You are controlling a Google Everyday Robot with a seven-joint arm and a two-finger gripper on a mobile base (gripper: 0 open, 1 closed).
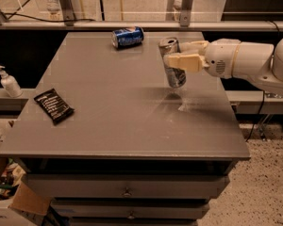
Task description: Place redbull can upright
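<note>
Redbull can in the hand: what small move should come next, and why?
Probably lower the redbull can straight down a little, until its base meets the table. The hand is shut on the can over the table's right side. The can is nearly upright, top up, and its base seems just above the surface, with its shadow right beneath.

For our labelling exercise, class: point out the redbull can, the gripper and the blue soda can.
redbull can (176,77): camera view, lower body below the finger.
gripper (173,53): camera view, midway between fingertips, shut on the can's upper body.
blue soda can (127,36): camera view, side wall.
</note>
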